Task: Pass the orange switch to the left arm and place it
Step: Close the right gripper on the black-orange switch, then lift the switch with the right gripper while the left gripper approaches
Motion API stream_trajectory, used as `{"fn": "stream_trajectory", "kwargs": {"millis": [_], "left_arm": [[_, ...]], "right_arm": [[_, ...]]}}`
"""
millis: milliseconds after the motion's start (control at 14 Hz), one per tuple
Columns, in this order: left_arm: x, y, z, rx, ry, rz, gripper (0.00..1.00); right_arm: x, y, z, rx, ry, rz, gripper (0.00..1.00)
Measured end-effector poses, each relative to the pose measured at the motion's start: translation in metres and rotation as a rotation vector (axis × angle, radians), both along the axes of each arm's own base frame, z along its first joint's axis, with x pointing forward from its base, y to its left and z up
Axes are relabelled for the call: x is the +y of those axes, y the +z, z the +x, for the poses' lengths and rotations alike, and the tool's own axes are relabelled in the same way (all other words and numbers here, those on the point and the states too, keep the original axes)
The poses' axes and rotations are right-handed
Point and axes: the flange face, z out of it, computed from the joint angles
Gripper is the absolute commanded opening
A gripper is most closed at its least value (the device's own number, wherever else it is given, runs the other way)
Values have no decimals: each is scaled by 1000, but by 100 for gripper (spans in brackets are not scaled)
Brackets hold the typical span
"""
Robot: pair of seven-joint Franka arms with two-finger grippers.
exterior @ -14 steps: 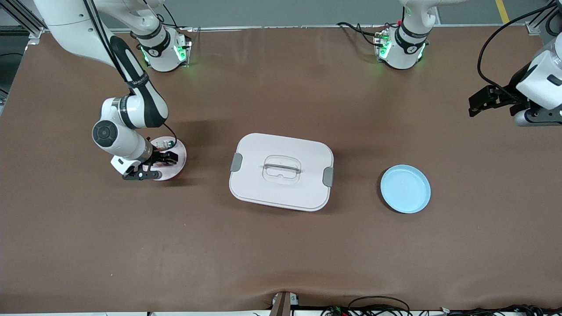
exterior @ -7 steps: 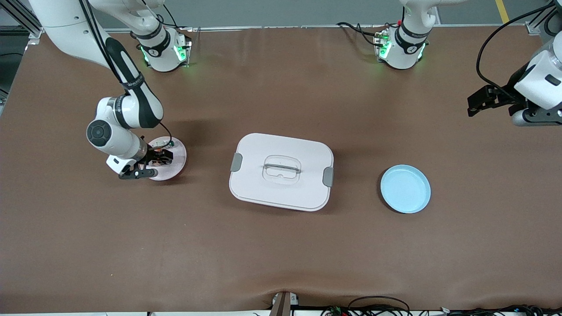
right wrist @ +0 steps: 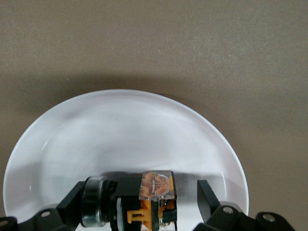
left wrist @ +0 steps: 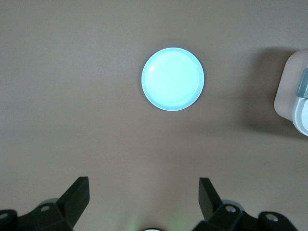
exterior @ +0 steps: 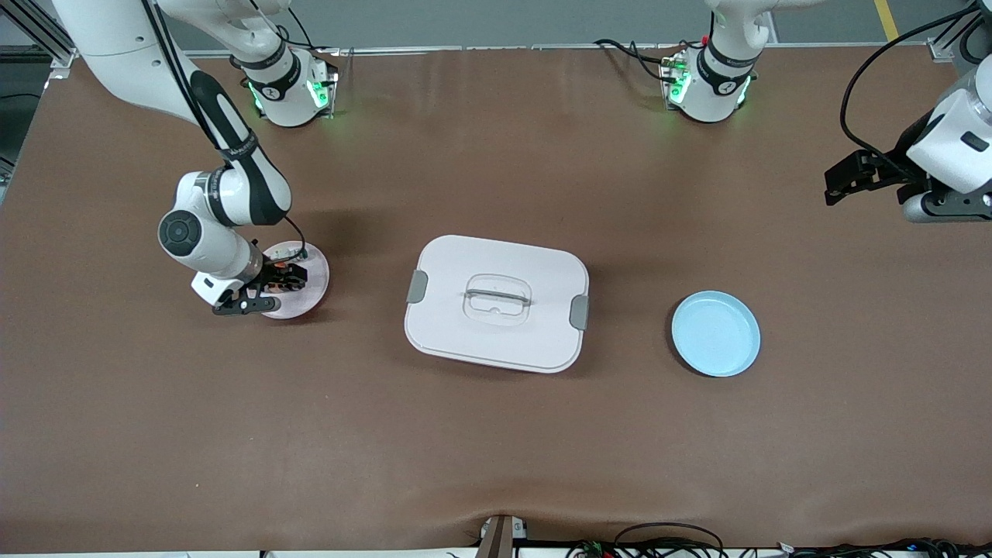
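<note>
Front view first: I have the right gripper (exterior: 280, 279) down on the pink plate (exterior: 310, 291) at the left of the frame, and I read this as the pick-up step, the very start of the transfer. The orange switch (exterior: 273, 279) shows only as a speck of orange between the fingers here, so I can't say from this angle whether the grip is made. The box (exterior: 496, 303) sits at centre frame, lid on, between the pink plate and the blue plate (exterior: 715, 334) at the right. The left gripper (exterior: 860, 175) hangs at the upper right edge, over bare table; that arm waits.

Left wrist view: the left gripper's fingers (left wrist: 77, 195) are spread wide with nothing between them. The blue plate (left wrist: 173, 79) is in the upper middle, a corner of the box (left wrist: 291, 96) at the right edge.

Right wrist view: the orange switch (right wrist: 144, 202) lies on the pink plate (right wrist: 120, 130) at the bottom centre, between the right gripper's fingers (right wrist: 208, 196). They look parted, with a gap on at least one side, though the contact is low in the frame.

Next, I judge, I need to pinch the switch firmly, lift it off the plate, and carry it around or above the box toward a handover with the left arm.
</note>
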Motion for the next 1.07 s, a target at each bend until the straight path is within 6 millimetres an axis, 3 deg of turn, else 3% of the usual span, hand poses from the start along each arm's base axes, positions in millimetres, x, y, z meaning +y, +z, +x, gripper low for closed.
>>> {"fn": "stream_trajectory", "kwargs": {"millis": [71,429,571,857,1071], "left_arm": [[0,0,0,0,0,0,100],[0,0,0,1,0,0,100],[0,0,0,1,0,0,100],[1,-1,0,3,1,0,100],[1,-2,0,5,1,0,100]], "right_arm": [[1,0,0,1,2,0,0],[5,1,0,24,-19,12,0],[18,15,11,87,-80,69,0],[80,99,56,199,-215,170,0],[144,171,76,214,-353,160,0]]}}
